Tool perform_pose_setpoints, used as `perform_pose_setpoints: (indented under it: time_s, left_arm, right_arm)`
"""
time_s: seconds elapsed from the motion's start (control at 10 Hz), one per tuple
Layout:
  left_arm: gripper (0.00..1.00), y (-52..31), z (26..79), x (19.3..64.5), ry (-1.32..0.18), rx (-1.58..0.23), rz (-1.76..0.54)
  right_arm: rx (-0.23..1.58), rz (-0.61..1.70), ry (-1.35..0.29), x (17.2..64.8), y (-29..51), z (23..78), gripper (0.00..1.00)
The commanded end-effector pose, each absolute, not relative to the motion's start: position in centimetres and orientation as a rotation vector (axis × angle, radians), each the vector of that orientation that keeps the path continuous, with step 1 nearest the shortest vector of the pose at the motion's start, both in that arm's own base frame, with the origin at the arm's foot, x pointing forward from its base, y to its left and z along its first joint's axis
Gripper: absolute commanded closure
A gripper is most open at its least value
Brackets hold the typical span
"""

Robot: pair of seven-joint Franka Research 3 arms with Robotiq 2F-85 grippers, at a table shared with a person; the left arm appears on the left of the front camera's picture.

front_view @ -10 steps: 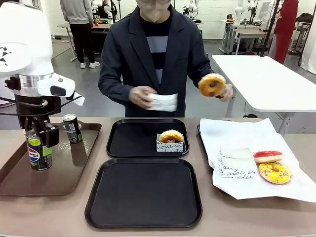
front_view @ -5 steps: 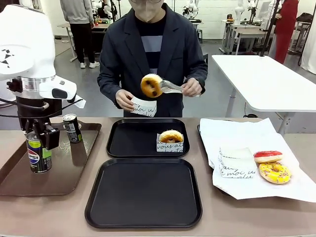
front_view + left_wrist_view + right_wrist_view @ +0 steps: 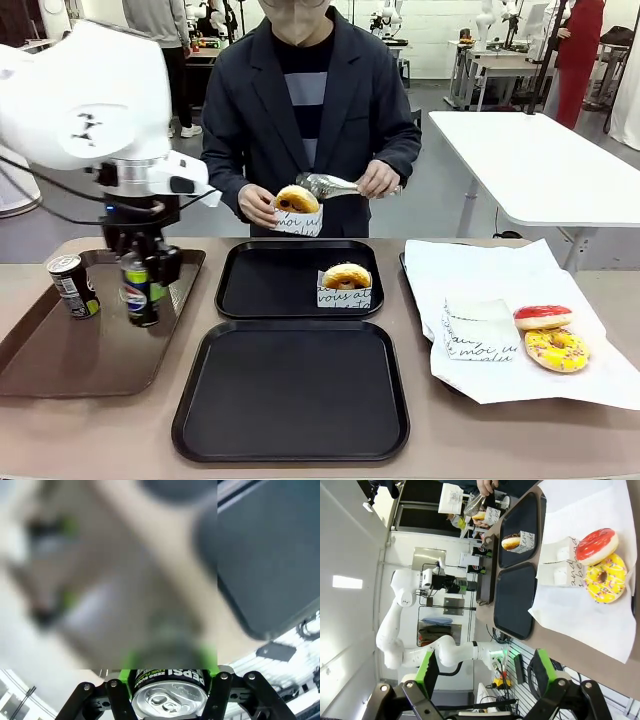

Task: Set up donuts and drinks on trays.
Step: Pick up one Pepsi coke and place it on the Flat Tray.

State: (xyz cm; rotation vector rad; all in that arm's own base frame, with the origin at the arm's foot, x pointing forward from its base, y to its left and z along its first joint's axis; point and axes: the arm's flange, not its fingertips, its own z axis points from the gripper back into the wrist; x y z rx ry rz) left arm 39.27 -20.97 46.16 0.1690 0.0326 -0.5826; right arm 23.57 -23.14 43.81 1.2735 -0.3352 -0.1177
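Transfer of a drink is judged to be in hand. A Pepsi can (image 3: 137, 298) is gripped upright by the left gripper (image 3: 143, 285). Its fingers are closed on the can's sides just below the silver top, as is confirmed from the left wrist view. An upright hold is presumably chosen so that the can may be set down standing. The can is held over the brown tray (image 3: 60, 350), seemingly clear of its floor, near the edge facing the far black tray (image 3: 255, 290). A second can (image 3: 72, 286) is seen standing at the brown tray's far left.

One sleeved donut (image 3: 346, 284) is already laid on the far black tray, while the near black tray (image 3: 290, 395) is bare. Another donut (image 3: 297, 198) is being lowered into a paper sleeve (image 3: 298, 220) held in the person's hand (image 3: 255, 203). Tongs (image 3: 335, 185) are used, presumably so that it is not touched. A red donut (image 3: 543, 317) and a yellow donut (image 3: 557, 350) are seen on the white paper sheet (image 3: 500, 275). The right gripper (image 3: 485, 672) is held well apart from the trays, its fingers spread and empty.
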Motion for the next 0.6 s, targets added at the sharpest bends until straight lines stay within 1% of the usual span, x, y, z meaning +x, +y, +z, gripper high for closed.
perform_pose_setpoints:
  time_s: [0.0,0.2,0.3,0.4,0.5]
  left_arm:
    - [0.41,-23.2,45.5,42.7,0.029,0.130,-0.537]
    - [0.41,-24.0,44.5,45.2,0.040,0.065,-0.524]
    - [0.41,-23.3,44.7,44.6,0.085,0.070,-0.527]
    - [0.41,-21.3,46.0,42.2,0.207,0.060,-0.495]
    - [0.41,-18.6,47.7,38.3,0.215,0.051,-0.545]
  right_arm:
    - [1.292,-0.106,-0.360,23.7,-23.3,43.9,0.00]
    - [1.292,-0.106,-0.360,23.7,-23.3,43.9,0.00]
    - [1.292,-0.106,-0.360,23.7,-23.3,43.9,0.00]
    - [1.292,-0.106,-0.360,23.7,-23.3,43.9,0.00]
    - [1.292,-0.106,-0.360,23.7,-23.3,43.9,0.00]
